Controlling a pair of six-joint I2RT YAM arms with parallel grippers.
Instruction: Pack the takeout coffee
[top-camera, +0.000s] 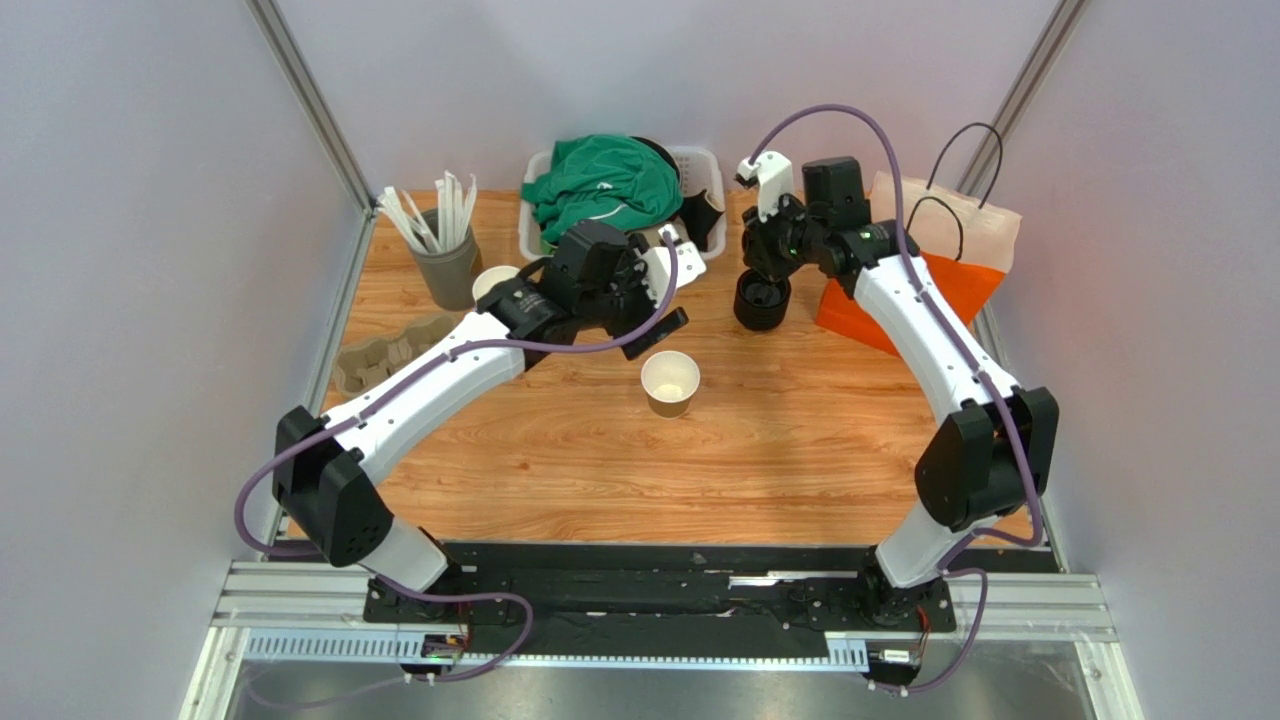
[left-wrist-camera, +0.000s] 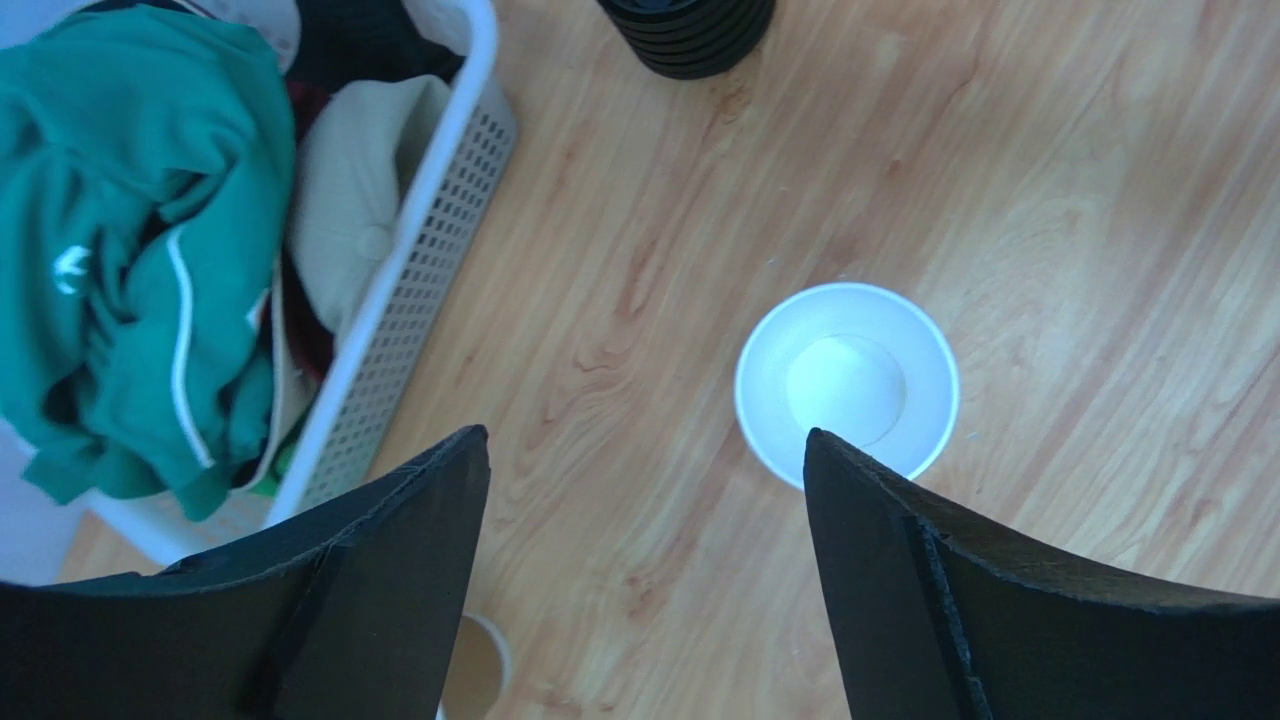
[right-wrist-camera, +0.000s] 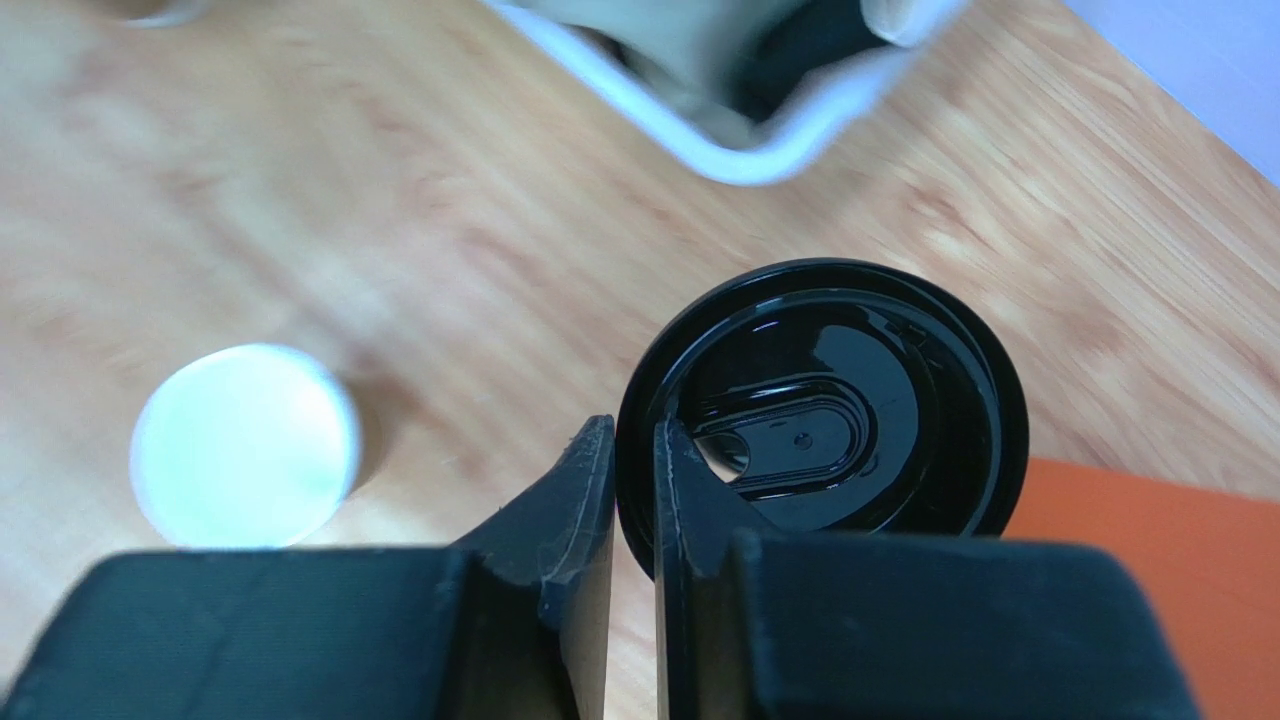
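So the paper cup (top-camera: 670, 381) is standing upright around the middle of the table (top-camera: 571, 450) with no lid on it, and all I can see inside is its white bottom. The left gripper (left-wrist-camera: 646, 438) hangs above it, fingers spread wide and holding nothing, and from its wrist cam the cup sits up by the right-hand tip. Over on the right there's the stack of black lids (top-camera: 762, 305), a bit behind the cup and apart from it. The right gripper (right-wrist-camera: 631, 428) has its fingers almost together, pinching the rim of the top lid (right-wrist-camera: 902, 375), one finger inside the edge and one outside. The white basket (left-wrist-camera: 406, 300) at the back is stuffed with a green garment (left-wrist-camera: 135, 225), plus a beige cloth (left-wrist-camera: 361, 195) and something dark underneath. Back left, a grey pot (top-camera: 448, 273) holds a bunch of white sticks (top-camera: 428, 210); can't tell if they're straws or stirrers. Beside it is a tan cup (top-camera: 493, 281), and nearer the edge a pulp tray (top-camera: 376, 360) with cup wells. An orange bag (top-camera: 969, 285) with black handles sits behind the right arm; I can't see into it.
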